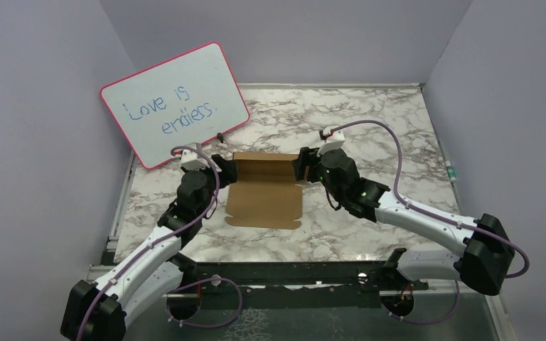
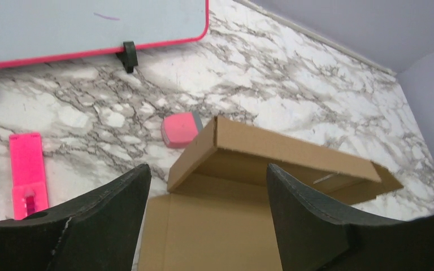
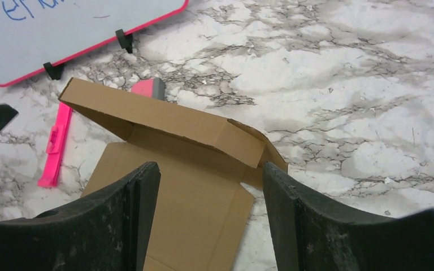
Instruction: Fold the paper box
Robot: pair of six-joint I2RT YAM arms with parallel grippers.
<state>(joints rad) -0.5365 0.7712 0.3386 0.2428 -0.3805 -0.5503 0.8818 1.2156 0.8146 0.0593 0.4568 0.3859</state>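
Observation:
The paper box (image 1: pixel 264 202) is a brown cardboard piece lying flat on the marble table, with its far flap (image 1: pixel 266 167) folded up and leaning forward. My left gripper (image 1: pixel 226 170) is open at the left end of that flap. My right gripper (image 1: pixel 303 165) is open at its right end. In the left wrist view the box (image 2: pixel 220 226) lies below and ahead of the open left gripper (image 2: pixel 208 169), with nothing held. In the right wrist view the box (image 3: pixel 175 192) lies under the open right gripper (image 3: pixel 210 166), and a small side tab (image 3: pixel 271 155) stands at the flap's right end.
A pink-framed whiteboard (image 1: pixel 174 103) with blue writing stands at the back left. A pink eraser (image 2: pixel 181 129) lies just behind the box's left corner. A pink marker-like strip (image 2: pixel 27 172) lies left of it. A small green item (image 1: pixel 452 171) sits at the table's right edge.

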